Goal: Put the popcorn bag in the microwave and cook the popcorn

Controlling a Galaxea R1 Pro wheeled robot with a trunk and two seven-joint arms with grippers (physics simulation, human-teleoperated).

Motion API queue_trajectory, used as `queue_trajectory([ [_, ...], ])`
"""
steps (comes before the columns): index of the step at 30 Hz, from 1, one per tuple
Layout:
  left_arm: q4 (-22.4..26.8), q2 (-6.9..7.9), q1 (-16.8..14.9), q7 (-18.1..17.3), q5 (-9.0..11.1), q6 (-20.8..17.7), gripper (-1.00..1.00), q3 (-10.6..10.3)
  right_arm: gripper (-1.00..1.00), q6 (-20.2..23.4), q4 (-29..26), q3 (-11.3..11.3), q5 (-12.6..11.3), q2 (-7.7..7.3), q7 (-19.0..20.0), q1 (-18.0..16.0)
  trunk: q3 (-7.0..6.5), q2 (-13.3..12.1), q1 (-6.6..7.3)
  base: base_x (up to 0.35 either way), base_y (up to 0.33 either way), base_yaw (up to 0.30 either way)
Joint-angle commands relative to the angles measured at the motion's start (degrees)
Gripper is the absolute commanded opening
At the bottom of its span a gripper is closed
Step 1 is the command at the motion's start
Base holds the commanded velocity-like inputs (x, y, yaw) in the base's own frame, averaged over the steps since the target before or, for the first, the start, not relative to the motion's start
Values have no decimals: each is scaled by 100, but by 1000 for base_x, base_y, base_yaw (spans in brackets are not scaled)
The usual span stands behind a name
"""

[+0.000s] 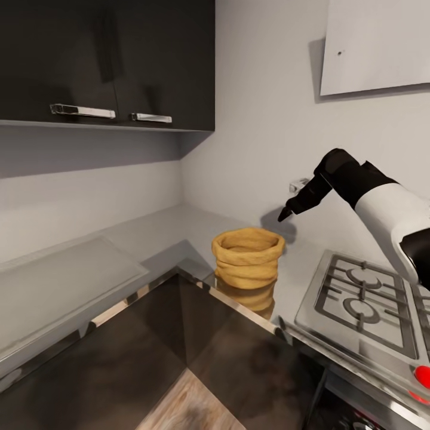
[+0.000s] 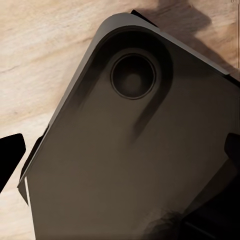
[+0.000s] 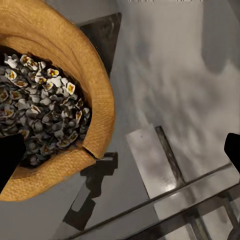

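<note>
The popcorn bag (image 1: 248,263), a squat mustard-tan sack with a rolled rim, stands upright on the glossy grey countertop (image 1: 167,230) near the inner corner. My right gripper (image 1: 286,214) hovers just above and beyond the bag's right side, apart from it. In the right wrist view this gripper (image 3: 120,155) is open, its dark fingertips (image 3: 10,160) at the picture's edges. The bag's rim (image 3: 97,85) lies toward one fingertip, and the popcorn (image 3: 45,115) shows through its mouth. My left gripper (image 2: 120,155) is open over the robot's dark base, holding nothing. The microwave is out of view.
A steel gas hob (image 1: 364,304) with grates sits right of the bag, with a red knob (image 1: 423,376) on the front below it. Dark upper cabinets (image 1: 107,60) hang over the left worktop. A pale wall panel (image 1: 376,45) is mounted at upper right. Wooden floor (image 1: 191,406) lies below.
</note>
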State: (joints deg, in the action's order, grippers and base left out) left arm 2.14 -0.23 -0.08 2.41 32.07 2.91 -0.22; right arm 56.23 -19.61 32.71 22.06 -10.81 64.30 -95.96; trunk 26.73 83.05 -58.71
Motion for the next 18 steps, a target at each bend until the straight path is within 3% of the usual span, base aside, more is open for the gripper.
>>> queue_trajectory([
  [1, 5, 1, -1, 23, 2, 10, 100, -4, 100, 25, -11, 0, 57, 3, 56, -2, 6, 3, -1, 246, 0, 0],
  [9, 5, 7, -1, 23, 1, 8, 100, -8, 100, 28, 48, -8, 52, 11, 57, 52, 6, 3, -1, 310, 0, 0],
  [14, 14, 36, -1, 31, -2, 37, 100, -14, 100, -135, 28, -85, -102, -7, 28, -18, 6, 3, -1, 0, 0, 0],
  [18, 14, 64, -1, 31, -5, 50, 100, -16, 100, -261, -4, -167, -69, 41, -18, -4, 6, 3, -1, 0, 0, 0],
])
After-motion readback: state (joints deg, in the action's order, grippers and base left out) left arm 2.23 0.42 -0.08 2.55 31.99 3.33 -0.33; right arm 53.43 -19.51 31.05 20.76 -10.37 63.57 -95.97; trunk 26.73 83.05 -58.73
